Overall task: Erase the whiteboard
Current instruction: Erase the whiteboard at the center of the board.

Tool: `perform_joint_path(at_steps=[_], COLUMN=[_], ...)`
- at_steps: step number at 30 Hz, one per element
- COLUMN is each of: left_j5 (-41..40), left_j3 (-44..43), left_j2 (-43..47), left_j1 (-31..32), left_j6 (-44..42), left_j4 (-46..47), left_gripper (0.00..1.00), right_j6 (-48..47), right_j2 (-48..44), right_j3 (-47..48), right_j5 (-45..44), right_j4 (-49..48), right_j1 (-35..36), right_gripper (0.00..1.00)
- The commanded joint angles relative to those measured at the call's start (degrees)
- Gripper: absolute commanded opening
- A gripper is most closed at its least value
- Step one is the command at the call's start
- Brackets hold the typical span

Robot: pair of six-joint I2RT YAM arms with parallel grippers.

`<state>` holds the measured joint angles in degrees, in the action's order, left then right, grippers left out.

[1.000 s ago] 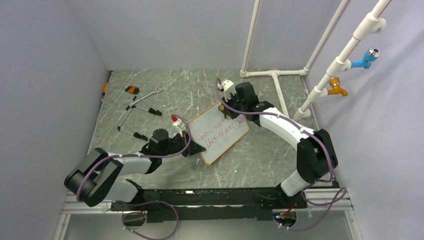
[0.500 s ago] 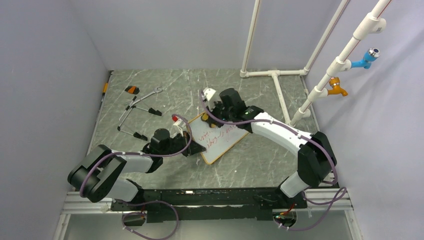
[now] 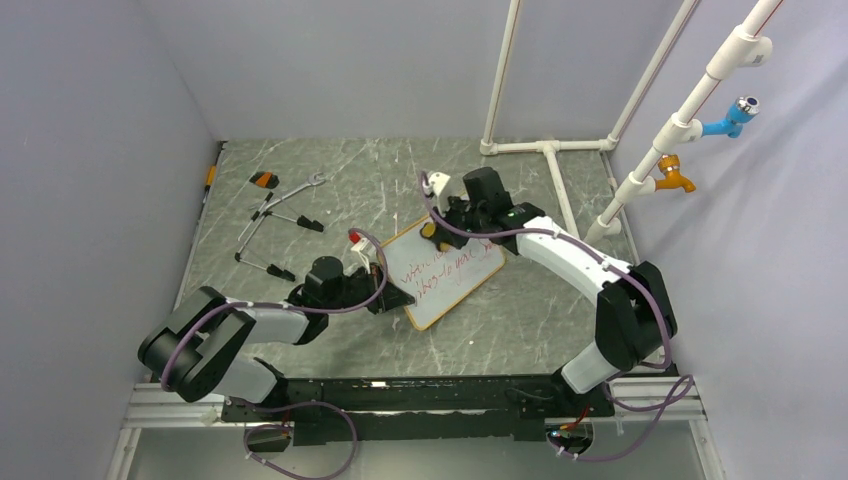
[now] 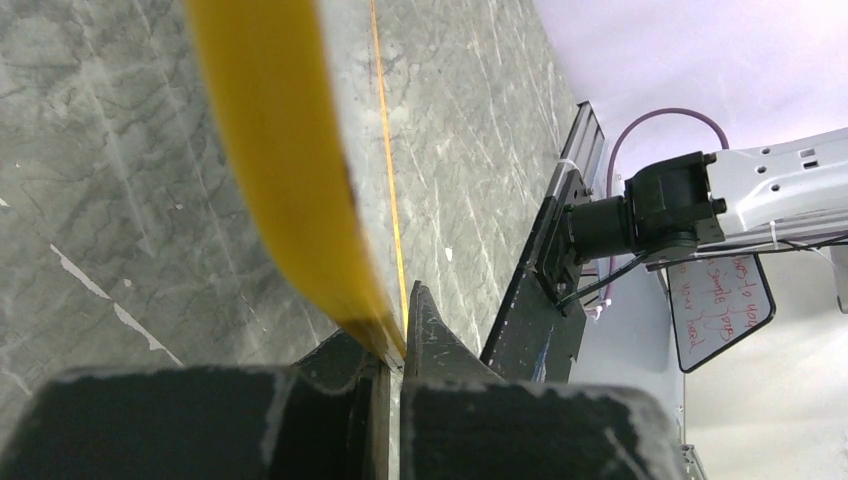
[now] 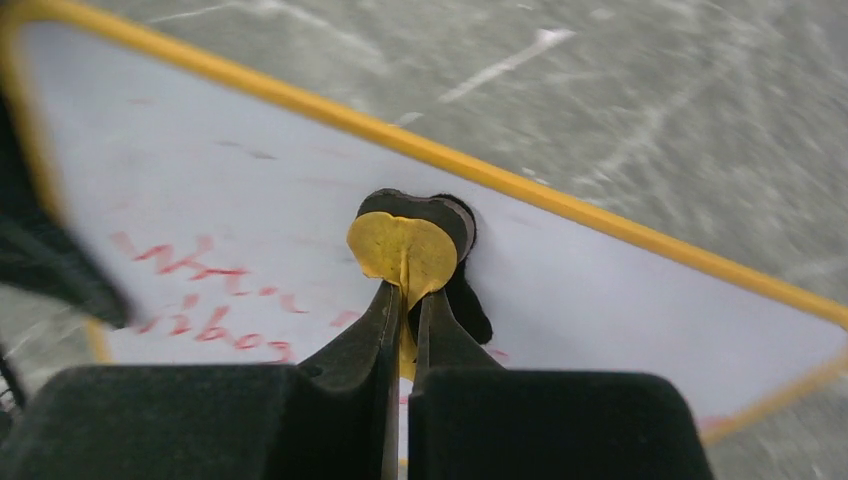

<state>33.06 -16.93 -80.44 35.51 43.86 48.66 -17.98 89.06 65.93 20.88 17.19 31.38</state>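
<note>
1. The left gripper's jaws were clamped on the yellow frame of the whiteboard, at its near-left corner.
2. The right gripper's jaws were pinched shut on an eraser, a yellow piece with a black pad, which pressed against the board's white face near its far edge.
3. Red writing ran in lines over the middle of the face, to the near side and right of the eraser.
4. The whiteboard lay slantwise on the grey marbled table, in the middle, between the two arms; the gripped corner was lifted.
5. The left arm reached in low from the near left, and the right arm arched over from the near right.
6. A wrench and other small tools lay well apart at the far left.
7. White pipes stood at the far right.
</note>
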Motion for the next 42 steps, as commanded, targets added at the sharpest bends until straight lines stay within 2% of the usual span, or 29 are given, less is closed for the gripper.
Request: perform_joint_path(at_steps=[1, 3, 7, 12, 15, 21, 26, 31, 36, 42], left_j5=[7.13, 7.10, 6.92, 6.84, 7.02, 7.48, 7.24, 5.84, 5.11, 5.52], left_j3=[-4.47, -5.19, -6.10, -6.32, -6.07, -4.96, -4.20, -5.01, -6.43, -8.19], left_j2=[0.47, 0.54, 1.27, 1.20, 0.70, 1.78, 5.08, 8.31, 10.62, 10.24], left_j1=[2.09, 2.11, 2.10, 1.58, 0.95, -1.43, -2.84, -3.45, -6.08, -10.20], left_j6=[-8.22, -9.00, -10.35, -10.77, -10.55, -10.70, -12.96, -16.76, -20.29, -23.73], left_j4=[3.42, 1.94, -0.93, -0.94, 0.12, 0.35, -3.59, -10.31, -15.57, -17.03], left_gripper=[0.00, 0.00, 0.00, 0.00, 0.00, 0.00, 0.00, 0.00, 0.00, 0.00], right_j6=[-3.87, -1.96, 2.05, 1.56, -0.13, -6.44, -5.19, -10.64, -15.67, -18.57], right_j2=[-0.01, 0.61, 0.72, -1.60, -1.28, -2.62, -6.16, -9.28, -11.01, -11.18], right_j3=[0.47, 0.38, 0.41, -1.24, -1.33, -0.94, 0.11, -0.05, -0.72, -2.15], right_j5=[13.38, 9.08, -4.85, -8.56, -6.62, 9.65, 16.62, 23.76, 25.29, 24.64], right_j4=[4.11, 2.48, -0.96, -2.22, -0.16, 5.30, 6.17, 10.53, 14.11, 15.49], right_j1=[5.59, 5.79, 3.47, -1.39, -2.10, -0.62, -3.52, -7.07, -8.21, -8.26], right_gripper=[0.00, 0.00, 0.00, 0.00, 0.00, 0.00, 0.00, 0.00, 0.00, 0.00])
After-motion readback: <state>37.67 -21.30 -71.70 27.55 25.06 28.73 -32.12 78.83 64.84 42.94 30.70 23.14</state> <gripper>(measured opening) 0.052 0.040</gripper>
